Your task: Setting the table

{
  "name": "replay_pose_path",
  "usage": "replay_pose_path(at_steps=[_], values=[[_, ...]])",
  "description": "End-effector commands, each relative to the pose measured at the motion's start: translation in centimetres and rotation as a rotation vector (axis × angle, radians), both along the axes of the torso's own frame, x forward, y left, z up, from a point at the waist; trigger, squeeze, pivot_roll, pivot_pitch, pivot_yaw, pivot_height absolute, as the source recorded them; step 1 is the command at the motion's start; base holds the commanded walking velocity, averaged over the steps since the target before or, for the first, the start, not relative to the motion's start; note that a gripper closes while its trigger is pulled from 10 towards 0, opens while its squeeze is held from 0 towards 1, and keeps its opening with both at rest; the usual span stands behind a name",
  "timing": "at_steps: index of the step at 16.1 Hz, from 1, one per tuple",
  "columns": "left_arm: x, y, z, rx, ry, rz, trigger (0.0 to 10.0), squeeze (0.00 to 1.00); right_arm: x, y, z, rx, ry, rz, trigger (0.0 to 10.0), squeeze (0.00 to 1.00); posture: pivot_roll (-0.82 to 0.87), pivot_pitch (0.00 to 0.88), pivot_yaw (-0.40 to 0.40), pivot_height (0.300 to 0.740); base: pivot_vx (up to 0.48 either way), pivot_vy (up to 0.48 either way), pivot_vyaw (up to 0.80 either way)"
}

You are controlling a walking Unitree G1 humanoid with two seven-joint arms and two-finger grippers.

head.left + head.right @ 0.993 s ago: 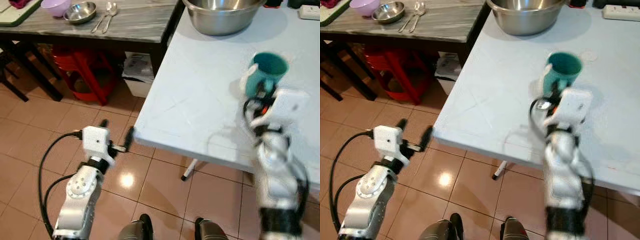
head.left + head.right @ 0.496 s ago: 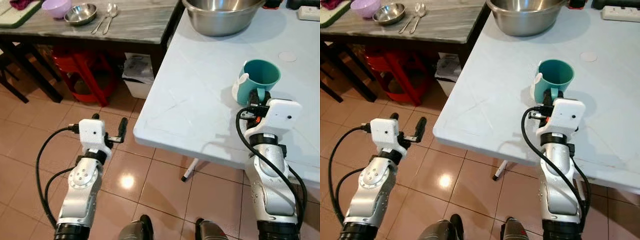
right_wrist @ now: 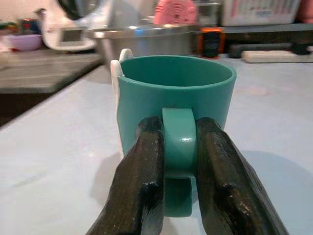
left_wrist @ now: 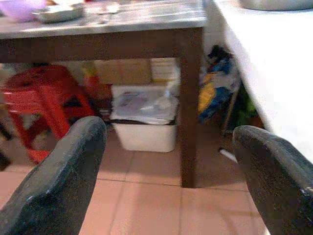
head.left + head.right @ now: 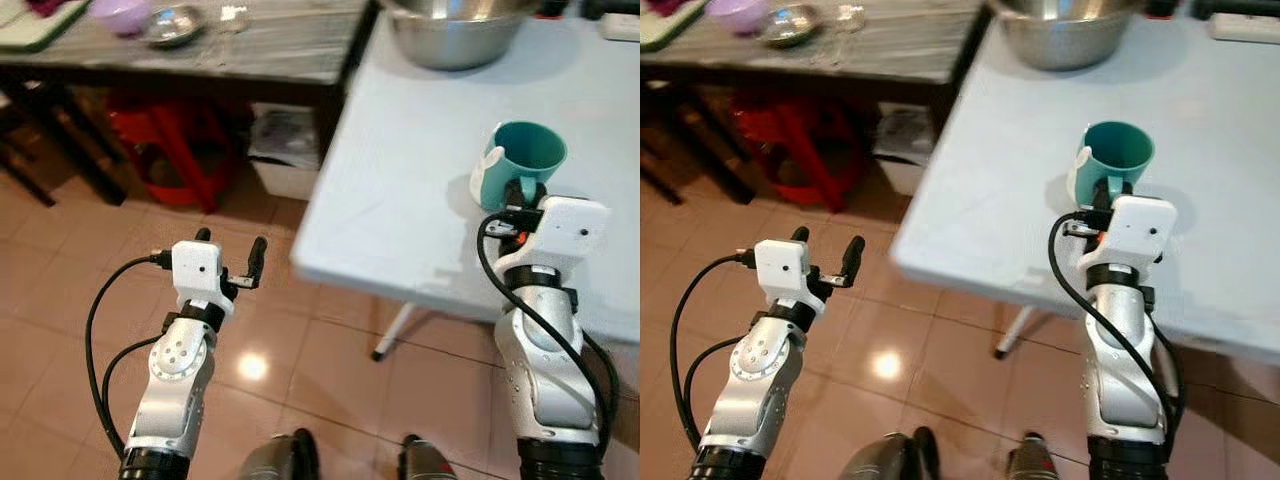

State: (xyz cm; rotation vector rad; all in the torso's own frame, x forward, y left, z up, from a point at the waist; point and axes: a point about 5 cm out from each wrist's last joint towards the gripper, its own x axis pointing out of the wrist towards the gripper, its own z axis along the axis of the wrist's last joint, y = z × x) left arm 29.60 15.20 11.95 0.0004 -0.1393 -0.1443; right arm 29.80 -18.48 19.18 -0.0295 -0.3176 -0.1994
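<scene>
A teal mug with a white piece on its side is held upright above the white table, near its front right part. My right gripper reaches it from the near side. In the right wrist view its two black fingers are shut on the mug's handle. My left gripper hangs open over the tiled floor, left of the white table, with nothing between its fingers.
A big steel bowl sits at the white table's far end. A dark wooden table at the back left carries a purple bowl, a small steel bowl and spoons. A red stool and a white box stand under it.
A second ago the right arm was blurred in motion with the mug; it is still moving now, the mug slightly nearer. The whole view has shifted a little. The left gripper stays open.
</scene>
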Motion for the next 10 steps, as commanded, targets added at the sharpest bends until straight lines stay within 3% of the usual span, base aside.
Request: replay_pose_path(at_steps=[1,7,10], values=[[-0.27,0.35,-0.67,0.009,0.019,0.014,10.0,0.00,0.02,0.32,-0.02,-0.001,0.003,0.006,10.0,0.00,-0.12,0.188,0.118,0.740,0.000,0.405,0.00],[-0.01,0.12,-0.57,0.009,0.005,0.010,10.0,0.00,0.17,-0.03,0.21,-0.015,-0.004,0.007,10.0,0.00,-0.12,0.179,0.116,0.740,0.000,0.426,0.00],[0.01,-0.11,-0.68,0.006,0.005,0.004,10.0,0.00,0.24,0.15,0.24,-0.013,-0.006,0.007,10.0,0.00,-0.12,0.178,0.117,0.740,0.000,0.436,-0.65]])
